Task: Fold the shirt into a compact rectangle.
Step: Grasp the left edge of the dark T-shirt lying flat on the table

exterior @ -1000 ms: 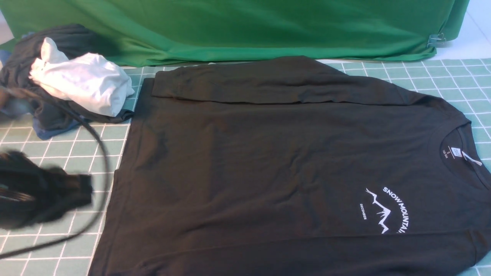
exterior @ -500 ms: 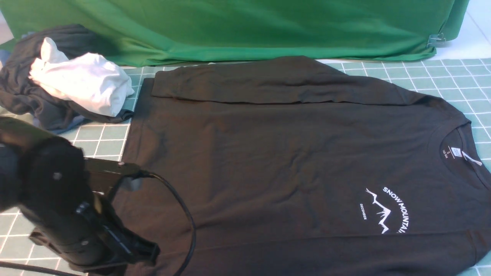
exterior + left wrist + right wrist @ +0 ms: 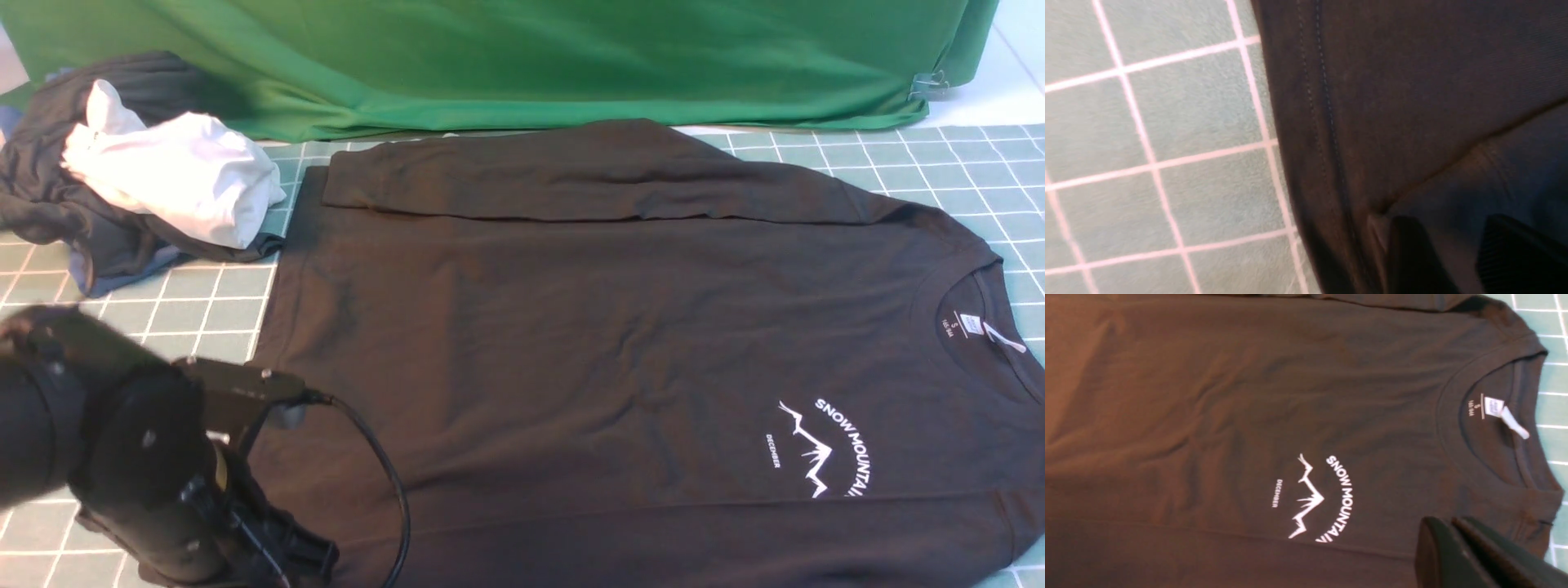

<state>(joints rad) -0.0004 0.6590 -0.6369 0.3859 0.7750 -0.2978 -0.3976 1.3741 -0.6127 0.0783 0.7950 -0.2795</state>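
Black long-sleeved shirt (image 3: 531, 327) flat on grid-patterned tabletop (image 3: 922, 163). White garment (image 3: 184, 175) atop dark garments (image 3: 49, 196), beyond left arm. Left pincer (image 3: 1457, 261) open over hem; right pincer (image 3: 1447, 526) closed.

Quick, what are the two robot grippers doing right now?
Left gripper: open, over the large black long-sleeved cotton-like shirt, holding nothing that shows.
Right gripper: closed, nothing seen in its jaws.

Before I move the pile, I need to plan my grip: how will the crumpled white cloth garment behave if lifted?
The crumpled white cloth garment would likely hang floppy, given its soft folds. It's probably light, being thin-looking fabric. It may slide off the dark grey garment if nudged, since it lies loosely on top.
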